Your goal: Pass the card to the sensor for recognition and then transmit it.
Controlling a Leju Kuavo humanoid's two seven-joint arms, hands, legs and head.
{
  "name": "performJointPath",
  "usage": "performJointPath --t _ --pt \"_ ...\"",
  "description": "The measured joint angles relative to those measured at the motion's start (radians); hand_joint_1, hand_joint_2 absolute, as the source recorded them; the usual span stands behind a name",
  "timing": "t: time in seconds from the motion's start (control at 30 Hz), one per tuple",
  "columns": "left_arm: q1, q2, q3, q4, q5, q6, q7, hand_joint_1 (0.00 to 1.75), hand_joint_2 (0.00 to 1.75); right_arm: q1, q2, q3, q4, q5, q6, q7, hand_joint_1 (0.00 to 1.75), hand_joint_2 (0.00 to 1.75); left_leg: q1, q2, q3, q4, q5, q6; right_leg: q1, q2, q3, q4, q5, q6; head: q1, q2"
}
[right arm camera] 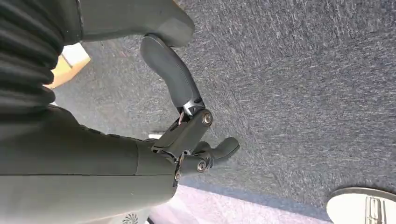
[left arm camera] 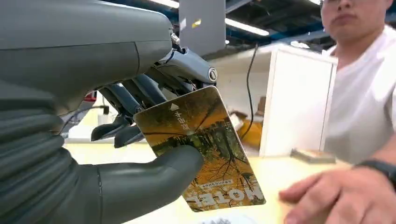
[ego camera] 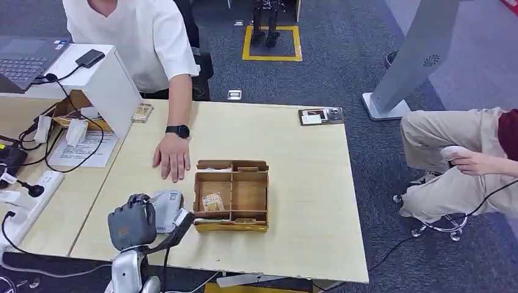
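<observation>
The left hand (left arm camera: 140, 154) pinches a card (left arm camera: 205, 149) between its thick grey thumb and its darker fingers (left arm camera: 140, 93); the card is tilted, printed with an orange and brown autumn-tree picture, and the word HOTEL reads upside down along its lower end. Behind it lies the pale wooden desk (left arm camera: 275, 170), with a white box-like stand (left arm camera: 299, 102) on it and a dark cable (left arm camera: 248, 84) running down beside the stand. A person in a white shirt (left arm camera: 364, 107) sits across the desk, one hand (left arm camera: 336, 196) with a dark watch (left arm camera: 380, 167) at the wrist resting on the desk near the card.

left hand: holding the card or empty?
Holding. In the left wrist view the left hand pinches the card between thumb and fingers, clear of the table.
</observation>
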Motion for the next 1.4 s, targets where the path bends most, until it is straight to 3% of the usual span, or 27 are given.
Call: performJointPath --t 0.5,1.03,1.23,1.4 --pt "-0.068 -0.014 -0.04 0.199 0.0 0.003 0.003 1.75 1.75 0.0 0.0 0.0 0.0 -0.001 0.0 -0.013 0.0 1.75 0.0 0.0 0.001 0.0 0.0 0.0 0.0 0.0 0.001 0.0 0.0 0.0 0.0 0.0" --pt "-0.111 -0.027 -0.041 0.271 0.0 0.003 -0.012 1.75 1.75 0.0 0.0 0.0 0.0 -0.002 0.0 -0.014 0.0 1.75 0.0 -0.001 0.005 0.0 0.0 0.0 0.0 -0.001 0.006 0.0 0.0 0.0 0.0 0.0" --pt "-0.106 -0.027 -0.041 0.252 0.017 0.004 -0.036 1.75 1.75 0.0 0.0 0.0 0.0 -0.002 0.0 -0.013 0.0 1.75 0.0 0.0 0.005 0.0 0.0 0.0 0.0 -0.001 0.006 0.0 0.0 0.0 0.0 0.0" --pt "-0.045 -0.044 -0.031 0.075 0.121 0.006 -0.133 1.75 1.75 0.0 0.0 0.0 0.0 -0.002 0.0 -0.013 0.0 1.75 0.0 0.0 0.004 0.0 0.0 0.0 0.0 -0.001 0.005 0.0 0.0 0.0 0.0 0.0"
